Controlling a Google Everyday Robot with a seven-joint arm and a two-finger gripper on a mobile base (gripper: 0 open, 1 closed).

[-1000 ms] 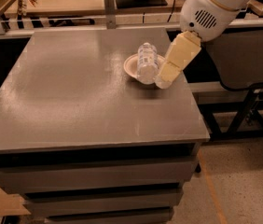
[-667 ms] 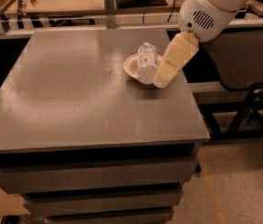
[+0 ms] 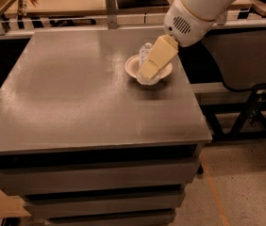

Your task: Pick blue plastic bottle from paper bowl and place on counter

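On the large flat matte grey worktop (image 3: 76, 93), near its far right edge, sits a shallow round white paper bowl (image 3: 130, 68). A small clear plastic bottle (image 3: 145, 50) lies in the bowl, one end reaching past the far rim. The cream-coloured gripper (image 3: 147, 73) slants down over the bottle into the bowl; whether it is open or clamped cannot be told.

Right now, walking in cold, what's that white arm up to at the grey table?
A robot arm reaches into the paper bowl on the grey counter, where the blue plastic bottle lies. Its gripper is right over the bottle, covering most of it. Whether it grips yet is unclear; the bottle is not on the counter yet.
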